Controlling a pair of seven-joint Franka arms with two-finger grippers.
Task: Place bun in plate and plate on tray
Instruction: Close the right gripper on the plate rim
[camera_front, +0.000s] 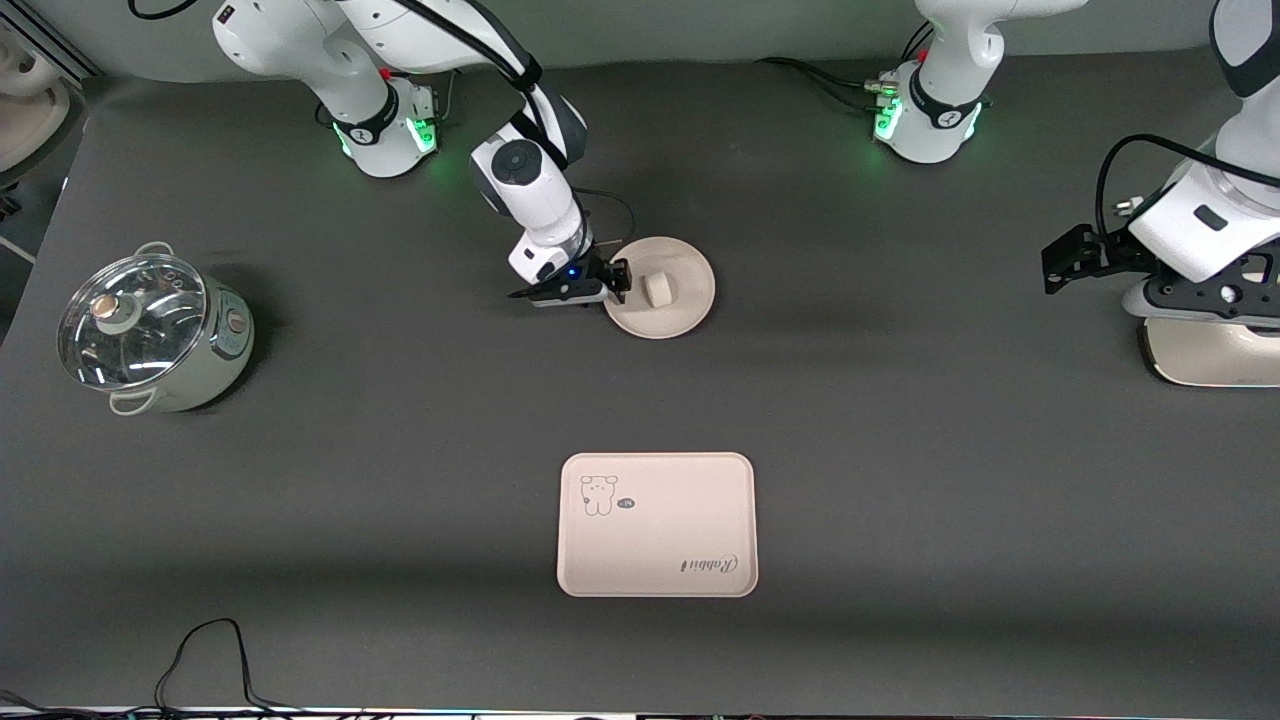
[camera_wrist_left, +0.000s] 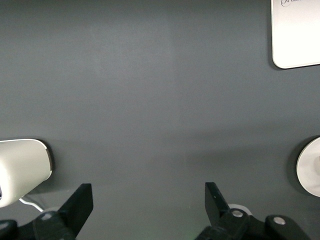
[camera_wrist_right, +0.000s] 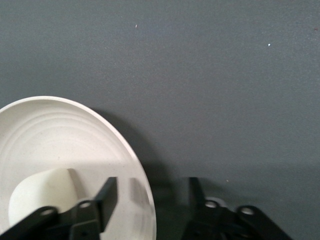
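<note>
I have the right hand down at the rim of the plate, which sits on the desk toward the edge where the arm bases stand, well apart from the tray near the front edge. The bun already rests in the plate. In the right wrist view one finger lies over the inside of the plate and the other stands outside the rim, so the hand is partly open, straddling the rim; I judge it not yet clamped. The left hand waits wide open and empty over bare desk at its arm's end. My worry is a thin rim grip: the plate could tilt on lifting and roll the bun off, or slip free on the way to the tray.
</note>
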